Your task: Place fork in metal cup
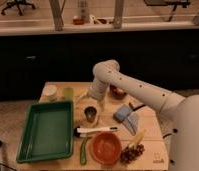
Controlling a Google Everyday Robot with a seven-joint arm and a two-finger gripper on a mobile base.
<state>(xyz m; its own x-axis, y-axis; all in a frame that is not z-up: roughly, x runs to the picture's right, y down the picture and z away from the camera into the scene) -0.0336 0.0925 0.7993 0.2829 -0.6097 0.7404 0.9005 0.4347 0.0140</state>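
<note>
The small dark metal cup (90, 114) stands upright on the wooden table (148, 145), just right of the green tray. My gripper (89, 102) hangs from the white arm directly above the cup, close to its rim. I cannot make out a fork in the gripper. A long white-handled utensil (97, 131) with a dark left end lies flat in front of the cup; I cannot tell whether it is the fork.
A green tray (45, 131) fills the table's left. A white cup (50, 92) and a pale green cup (68, 93) stand at the back left. An orange bowl (105, 147), grapes (133, 153), a banana (138, 137), a blue-grey cloth (125, 114) and a green vegetable (83, 150) lie nearby.
</note>
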